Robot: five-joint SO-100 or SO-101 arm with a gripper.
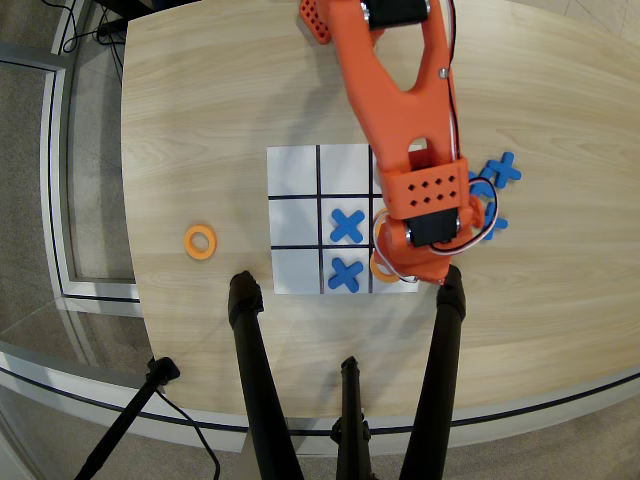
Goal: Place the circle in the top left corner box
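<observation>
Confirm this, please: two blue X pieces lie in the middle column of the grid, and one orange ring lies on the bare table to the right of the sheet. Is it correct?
Only the side is wrong. In the overhead view the orange ring lies on the bare table left of the sheet, not right. The two blue X pieces do lie in the middle column.

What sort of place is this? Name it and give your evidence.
Probably an office or lab demo corner: a pale wooden table, black tripod legs standing over a tic-tac-toe sheet, and cables on the grey floor.

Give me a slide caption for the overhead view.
Orange robot arm over tic-tac-toe sheet with two blue X pieces; flat orange plastic ring lies aside.
</observation>
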